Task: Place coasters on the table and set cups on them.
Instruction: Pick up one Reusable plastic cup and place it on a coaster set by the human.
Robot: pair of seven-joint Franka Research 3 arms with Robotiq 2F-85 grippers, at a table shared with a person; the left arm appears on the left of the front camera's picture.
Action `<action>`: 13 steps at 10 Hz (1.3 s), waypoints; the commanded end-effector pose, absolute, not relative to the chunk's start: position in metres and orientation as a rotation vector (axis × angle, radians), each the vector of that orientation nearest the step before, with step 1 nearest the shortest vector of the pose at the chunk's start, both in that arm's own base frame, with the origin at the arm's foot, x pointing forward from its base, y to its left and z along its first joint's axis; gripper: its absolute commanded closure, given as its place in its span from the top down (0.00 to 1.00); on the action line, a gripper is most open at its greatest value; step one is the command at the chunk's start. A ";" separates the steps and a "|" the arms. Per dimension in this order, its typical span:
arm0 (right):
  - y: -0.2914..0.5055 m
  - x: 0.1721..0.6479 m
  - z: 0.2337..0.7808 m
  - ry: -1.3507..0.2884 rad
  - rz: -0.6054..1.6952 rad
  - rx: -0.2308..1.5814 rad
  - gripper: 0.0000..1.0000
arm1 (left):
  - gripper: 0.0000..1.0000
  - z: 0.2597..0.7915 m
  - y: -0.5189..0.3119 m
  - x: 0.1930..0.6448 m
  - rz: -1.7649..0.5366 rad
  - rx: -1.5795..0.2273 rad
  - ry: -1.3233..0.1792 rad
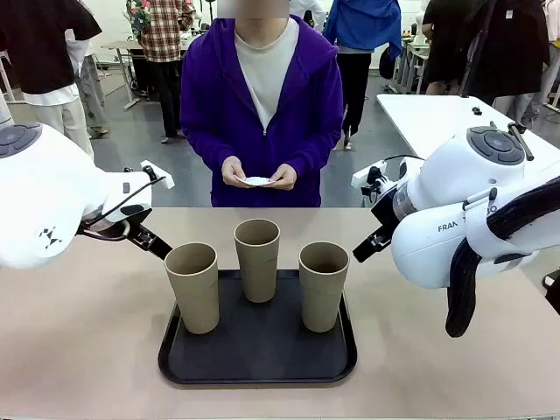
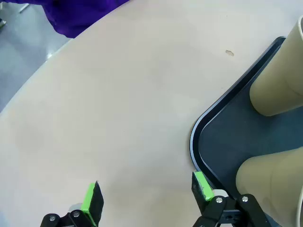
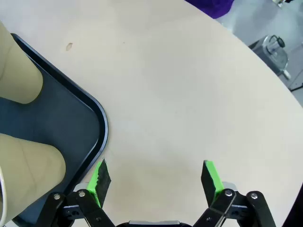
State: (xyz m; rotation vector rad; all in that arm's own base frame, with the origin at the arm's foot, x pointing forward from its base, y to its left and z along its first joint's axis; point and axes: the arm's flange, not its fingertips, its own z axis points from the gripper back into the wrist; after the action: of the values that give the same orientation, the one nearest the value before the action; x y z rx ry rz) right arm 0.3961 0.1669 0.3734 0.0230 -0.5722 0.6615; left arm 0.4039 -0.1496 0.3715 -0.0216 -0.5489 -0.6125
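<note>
Cups [image 1: 257, 259] on tray [image 1: 259, 377] (coasters [image 1: 256, 181] in hands [image 1: 283, 178])

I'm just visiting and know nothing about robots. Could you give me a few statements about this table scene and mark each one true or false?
1. All three cups stand upright on the black tray. True.
2. The coasters lie on the table. False: the person across the table holds them in both hands.
3. The left end effector grips a cup. False: it is open and holds nothing, over the table at the tray's corner.
4. The right end effector is open and holds nothing. True.
</note>
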 end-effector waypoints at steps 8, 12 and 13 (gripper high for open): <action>0.167 0.396 0.373 -0.572 0.662 0.023 1.00 | 1.00 0.372 -0.150 0.404 -0.613 -0.022 -0.549; 0.167 0.396 0.373 -0.572 0.662 0.023 1.00 | 1.00 0.372 -0.150 0.404 -0.613 -0.022 -0.549; 0.167 0.396 0.373 -0.572 0.662 0.023 1.00 | 1.00 0.372 -0.150 0.404 -0.613 -0.022 -0.549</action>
State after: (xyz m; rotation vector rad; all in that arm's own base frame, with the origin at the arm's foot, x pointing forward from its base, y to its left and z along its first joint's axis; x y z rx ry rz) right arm 0.3961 0.1668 0.3734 0.0228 -0.5722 0.6614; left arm 0.4038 -0.1496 0.3715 -0.0216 -0.5489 -0.6126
